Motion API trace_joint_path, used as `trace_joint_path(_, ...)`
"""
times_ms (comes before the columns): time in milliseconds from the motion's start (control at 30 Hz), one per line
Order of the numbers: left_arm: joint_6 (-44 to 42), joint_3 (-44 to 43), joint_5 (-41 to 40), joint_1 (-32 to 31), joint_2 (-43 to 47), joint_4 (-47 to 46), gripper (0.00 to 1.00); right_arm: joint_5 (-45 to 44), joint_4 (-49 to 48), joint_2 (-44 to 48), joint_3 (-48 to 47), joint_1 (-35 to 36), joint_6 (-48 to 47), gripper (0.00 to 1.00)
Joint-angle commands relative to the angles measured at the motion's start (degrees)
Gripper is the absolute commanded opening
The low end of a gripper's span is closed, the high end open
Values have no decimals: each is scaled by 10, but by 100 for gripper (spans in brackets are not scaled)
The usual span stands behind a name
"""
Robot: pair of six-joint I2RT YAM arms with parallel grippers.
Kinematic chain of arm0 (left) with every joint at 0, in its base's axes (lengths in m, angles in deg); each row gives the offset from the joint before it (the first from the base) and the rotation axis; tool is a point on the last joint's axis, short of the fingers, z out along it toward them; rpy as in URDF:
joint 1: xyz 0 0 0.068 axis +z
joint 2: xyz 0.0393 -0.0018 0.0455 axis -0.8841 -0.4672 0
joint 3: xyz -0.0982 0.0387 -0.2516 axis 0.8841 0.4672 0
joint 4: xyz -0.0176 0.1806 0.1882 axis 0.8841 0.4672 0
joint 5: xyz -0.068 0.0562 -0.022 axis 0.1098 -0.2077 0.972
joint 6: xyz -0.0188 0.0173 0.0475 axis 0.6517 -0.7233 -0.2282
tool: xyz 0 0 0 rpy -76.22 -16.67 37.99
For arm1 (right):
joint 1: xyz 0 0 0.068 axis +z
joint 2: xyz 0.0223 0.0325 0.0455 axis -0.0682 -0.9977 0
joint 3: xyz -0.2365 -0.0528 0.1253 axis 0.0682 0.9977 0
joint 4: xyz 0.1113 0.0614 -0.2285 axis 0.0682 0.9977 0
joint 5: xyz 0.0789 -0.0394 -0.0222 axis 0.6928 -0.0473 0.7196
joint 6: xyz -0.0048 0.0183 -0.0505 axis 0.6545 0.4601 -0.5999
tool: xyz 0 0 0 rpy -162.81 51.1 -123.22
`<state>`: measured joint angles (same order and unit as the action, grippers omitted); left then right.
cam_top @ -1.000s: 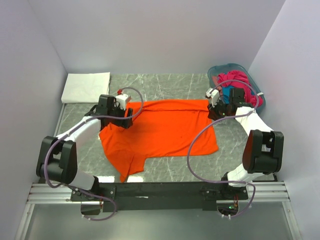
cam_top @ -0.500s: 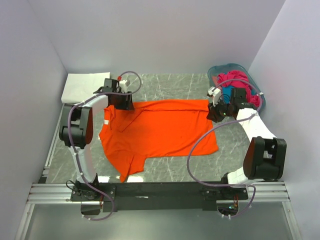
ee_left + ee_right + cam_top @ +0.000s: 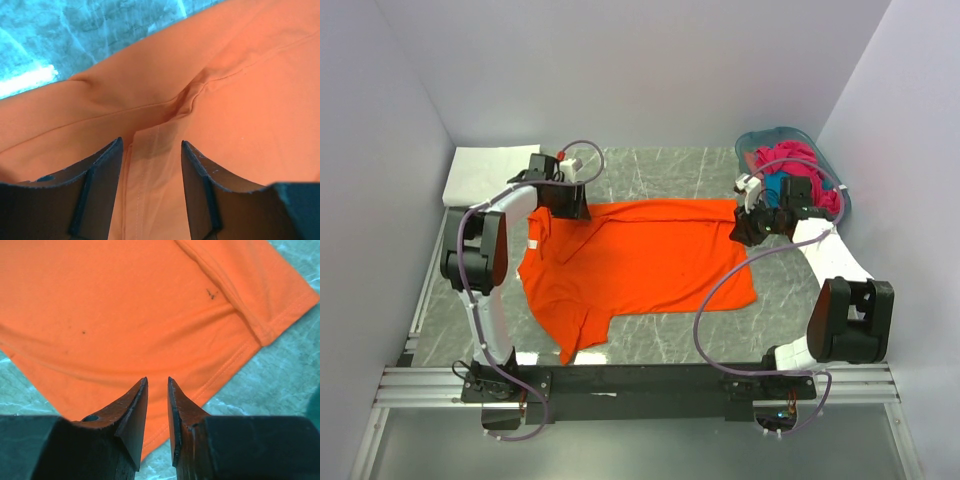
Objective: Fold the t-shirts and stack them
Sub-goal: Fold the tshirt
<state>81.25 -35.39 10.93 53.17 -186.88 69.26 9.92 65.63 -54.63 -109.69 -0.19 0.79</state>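
**Enclosure:** Pale walls are seen on three sides. The near rail and arm bases are cut off by nothing, and a grey strip beyond is shown.

**Counter**: Grey-green, marble-patterned. Much of the middle is covered by cloth.

**Orange t-shirt**: Spread flat at the counter's centre. The long axis runs left to right, with the hem end to the right and one sleeve pointing toward the near-left. The far-left corner is hidden beneath the left arm. The neck opening is hard to make out.

**Teal basket**: Set at the far-right corner, with its near rim hidden behind the right arm. A magenta t-shirt is heaped inside over a blue t-shirt. The shapes of both are unreadable.

**White t-shirt**: Folded and laid at the far-left corner.

**Left hand**: Lowered onto the orange shirt's far-left seam. The fingers are held moderately apart, with cloth lying between them.

**Right hand**: Placed at the shirt's far-right corner. Only a narrow slit is left between the fingers, and nothing is seen pinched.
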Motion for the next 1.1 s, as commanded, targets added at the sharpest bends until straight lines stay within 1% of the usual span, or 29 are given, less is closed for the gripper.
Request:
trace_joint_path(0,-21,-34,30,0,-17,27,55,14,0,2,8,2,4,30)
trace_joint_path(167,-34,-57,52,0,-43,55,51,17,0,2,9,2,2,30)
trace_joint_path(300,-42,-57,57,0,-46,61,45,18,0,5,10,2,0,30)
trace_joint_path(333,-43,-56,60,0,-45,62,39,19,0,6,11,2,1,30)
trace_joint_path(367,-42,-57,62,0,-41,63,36,19,1,7,11,2,1,31)
trace_joint_path(400,-42,-54,71,0,-39,63,31,19,1,6,11,2,0,31)
trace_joint_path(500,-29,-45,83,-1,-19,48,25,19,0,7,12,2,0,31)
trace_joint_path(700,-24,-3,76,-5,19,34,22,18,-1,3,14,2,-1,31)
trace_joint_path(867,-23,37,72,-13,44,24,23,18,-2,1,13,3,-2,31)
trace_joint_path(1000,-16,57,77,-39,56,14,26,16,-2,-3,12,2,-2,31)
trace_joint_path(1067,-12,60,83,-53,55,15,31,15,-2,-5,11,2,-2,31)
